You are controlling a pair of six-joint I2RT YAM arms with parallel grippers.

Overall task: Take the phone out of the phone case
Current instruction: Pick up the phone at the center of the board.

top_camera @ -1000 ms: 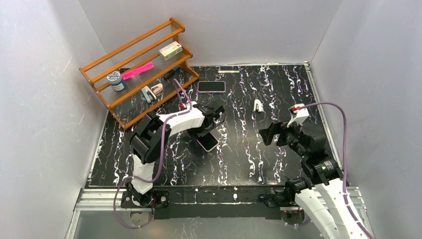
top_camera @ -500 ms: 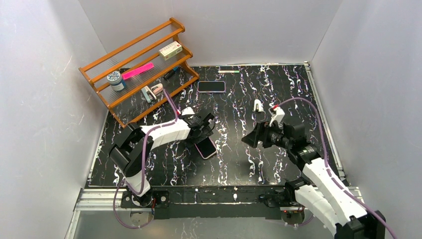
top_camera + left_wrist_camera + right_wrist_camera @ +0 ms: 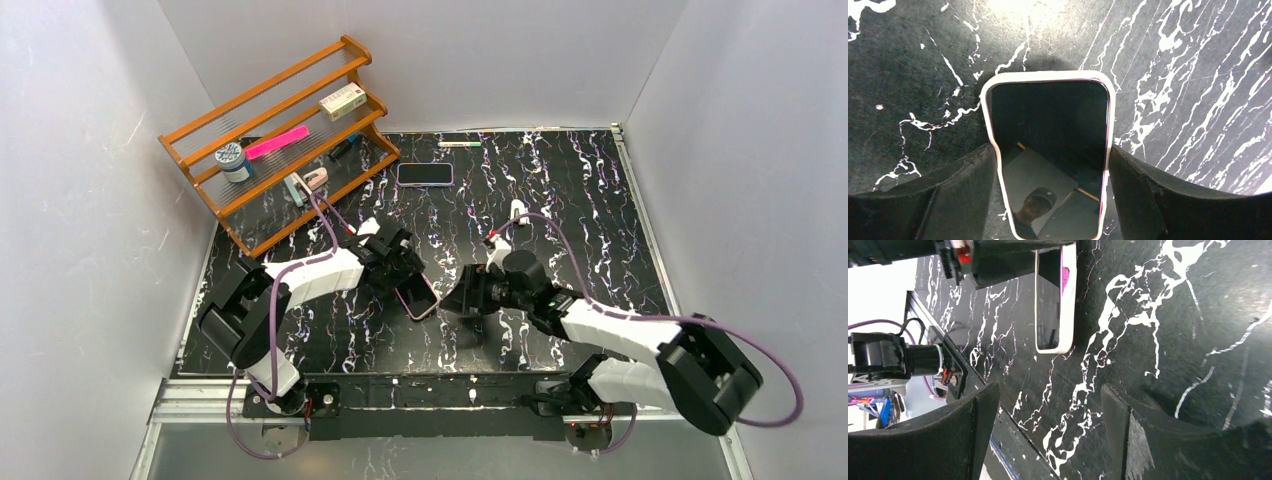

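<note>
The phone [image 3: 1048,150], dark screen up, sits inside a white, pink-edged phone case [image 3: 1048,76] held tilted up off the black marbled table. My left gripper [image 3: 1052,155] is shut on the case, one pad against each long side. From above, the cased phone [image 3: 416,297] lies near the table's middle, with the left gripper [image 3: 405,278] over its far end. My right gripper [image 3: 455,300] is low, just right of the phone, open with nothing between its fingers. In the right wrist view the right gripper [image 3: 1048,395] faces the case's free end [image 3: 1068,300], a short gap away.
A wooden rack [image 3: 280,130] with small items stands at the back left. A second phone [image 3: 425,174] lies at the back centre, a green pen [image 3: 459,144] behind it. A small white object [image 3: 517,211] lies right of centre. White walls enclose the table.
My right arm has swung left and down to the phone's right side, its jaws narrowing a little. The left gripper has tilted the cased phone slightly up.
</note>
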